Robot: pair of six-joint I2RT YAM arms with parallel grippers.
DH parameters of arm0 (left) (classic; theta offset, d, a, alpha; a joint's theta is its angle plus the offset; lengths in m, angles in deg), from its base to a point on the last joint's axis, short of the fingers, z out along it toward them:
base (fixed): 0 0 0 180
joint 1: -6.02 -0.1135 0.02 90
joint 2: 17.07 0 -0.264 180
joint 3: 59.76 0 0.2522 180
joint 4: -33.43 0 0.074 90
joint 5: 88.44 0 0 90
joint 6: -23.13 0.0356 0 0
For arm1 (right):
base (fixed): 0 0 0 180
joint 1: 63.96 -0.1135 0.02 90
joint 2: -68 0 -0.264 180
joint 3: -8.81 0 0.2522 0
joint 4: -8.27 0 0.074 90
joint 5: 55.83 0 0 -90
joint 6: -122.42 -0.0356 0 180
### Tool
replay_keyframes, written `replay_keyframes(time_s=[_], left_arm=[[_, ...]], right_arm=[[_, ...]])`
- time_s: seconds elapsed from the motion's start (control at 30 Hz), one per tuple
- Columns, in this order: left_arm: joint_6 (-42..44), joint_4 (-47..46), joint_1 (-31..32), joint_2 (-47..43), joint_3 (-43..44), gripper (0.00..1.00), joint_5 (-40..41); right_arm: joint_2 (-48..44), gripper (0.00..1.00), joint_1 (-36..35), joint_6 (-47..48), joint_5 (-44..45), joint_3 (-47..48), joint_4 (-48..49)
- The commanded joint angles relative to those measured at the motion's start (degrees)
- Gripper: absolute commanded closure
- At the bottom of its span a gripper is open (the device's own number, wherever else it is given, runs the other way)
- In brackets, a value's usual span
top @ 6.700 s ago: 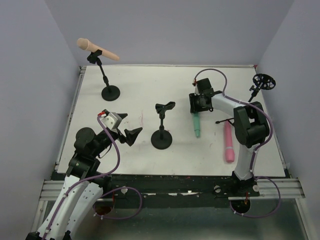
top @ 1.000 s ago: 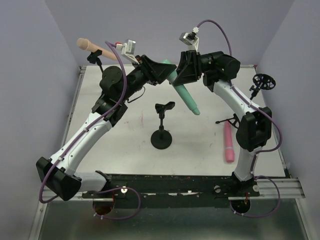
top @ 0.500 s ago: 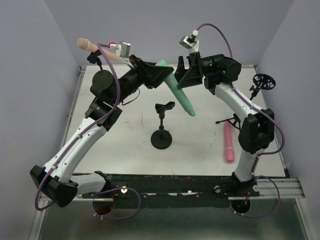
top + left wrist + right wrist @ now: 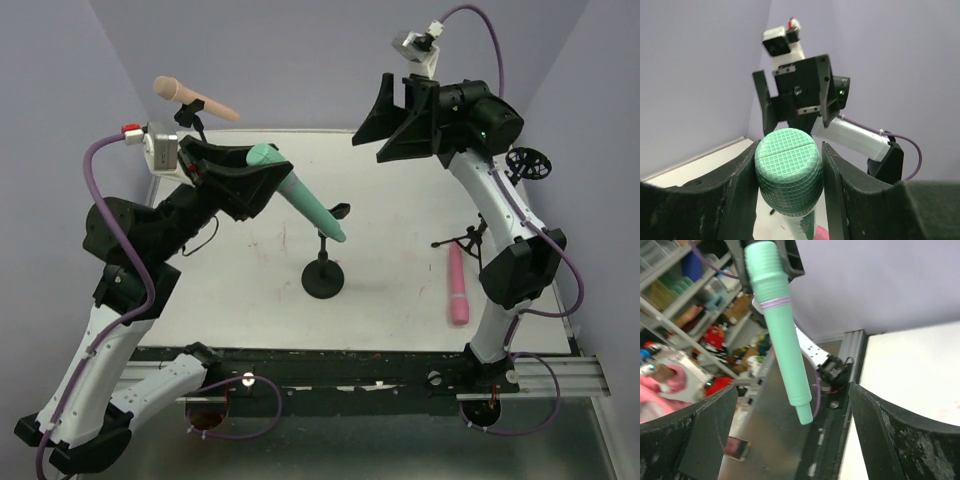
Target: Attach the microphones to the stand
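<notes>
Left gripper (image 4: 262, 172): raised over the worktop's left half, jaws clamped on the head end of the mint mic.
Mint mic (image 4: 308, 205): in the air, sloping down to the right; its tail end is well above the clip of the centre stand.
Right gripper (image 4: 368, 148): high over the far right part, jaws spread wide, holding nothing.
Centre stand (image 4: 324, 275): upright mid-worktop, clip bare.
Peach mic (image 4: 195, 98): clipped in the stand at the far left corner.
Pink mic (image 4: 458, 285): flat on the worktop (image 4: 400, 290), near the right edge.
</notes>
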Motion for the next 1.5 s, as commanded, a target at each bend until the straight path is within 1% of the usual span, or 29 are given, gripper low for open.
replay_keyframes(time_s=[0.0,0.07,0.13,0.17,0.23,0.27,0.3,0.33,0.37,0.4,0.43,0.47,0.5,0.53,0.63,0.73,0.83,0.9,1.03,1.17,1.23,1.33,1.47], left_arm=[[4.5,8.5,-0.3,-5.1,1.4,0.85,-0.5],[5.2,10.4,-0.3,-7.0,1.4,0.86,-0.1],[5.8,12.3,-0.3,-8.5,1.9,0.86,0.5],[6.2,13.0,-0.4,-9.0,2.0,0.86,0.8],[6.9,14.0,-0.4,-9.8,2.4,0.86,1.4],[7.4,14.3,-0.3,-10.1,2.8,0.86,1.6],[7.7,14.6,-0.4,-10.1,2.9,0.86,1.9],[8.2,14.8,-0.3,-10.1,3.4,0.86,2.4],[8.5,15.1,-0.3,-9.8,3.8,0.86,2.8],[8.8,15.1,-0.3,-9.6,4.1,0.86,2.9],[9.0,15.3,-0.3,-9.3,4.1,0.86,3.1],[9.4,15.5,-0.4,-9.0,4.2,0.86,3.3],[9.7,15.6,-0.3,-8.6,4.3,0.86,3.5],[9.9,15.8,-0.3,-8.2,4.5,0.85,3.7],[10.9,15.9,-0.3,-6.7,5.7,0.86,3.4],[11.9,16.3,-0.3,-4.5,8.0,0.85,2.5],[12.3,16.4,-0.3,-2.0,10.5,0.86,1.4],[12.3,16.3,-0.4,-0.4,11.8,0.86,0.5],[10.5,13.5,-0.3,2.5,13.2,0.86,-2.0],[7.4,10.4,-0.3,5.5,14.7,0.86,-4.0],[5.1,8.0,-0.3,7.1,15.1,0.87,-5.0],[4.2,5.8,0.5,9.1,15.8,0.87,-4.8],[3.1,3.1,1.4,10.9,15.9,0.87,-5.0]], right_arm=[[-1.3,0.0,1.4,5.6,-5.2,9.0,6.4],[-1.1,0.0,1.4,6.8,-1.0,13.0,5.2],[-1.7,0.0,1.3,7.8,5.6,14.9,2.2],[-2.3,0.0,1.3,7.1,10.0,14.7,2.7],[-3.0,0.0,1.3,1.2,18.3,11.3,7.9],[-2.7,0.0,1.3,-1.6,20.3,9.7,9.9],[-2.4,0.0,0.1,1.2,19.0,9.8,5.9],[-2.4,0.0,-1.3,10.9,15.9,10.5,-3.7],[-2.6,0.0,-1.9,26.1,12.2,12.7,-23.7],[-3.0,0.0,-2.0,44.1,13.6,15.1,-47.1],[-3.3,0.0,-1.9,63.9,18.5,19.4,-68.3],[-3.4,0.0,-3.0,79.2,26.3,23.3,-87.5],[-4.0,0.0,-4.9,91.8,34.2,25.6,-97.2],[-5.1,0.0,-5.9,96.3,38.7,24.4,-100.7],[-10.3,0.0,-5.8,102.4,35.9,14.3,-100.9],[-16.8,0.0,-5.7,108.9,27.2,4.0,-100.8],[-21.3,0.0,-5.8,118.1,22.0,1.4,-107.9],[-23.3,0.0,-5.8,121.3,20.4,0.0,-110.9],[-25.4,0.0,-6.3,118.1,16.3,-5.8,-106.2],[-24.6,0.0,-9.2,118.0,16.4,-6.0,-105.9],[-24.1,0.0,-11.3,118.4,17.0,-5.6,-106.2],[-23.0,0.0,-12.9,118.0,17.6,-4.9,-106.4],[-23.0,0.0,-13.5,117.3,21.4,-5.3,-105.7]])
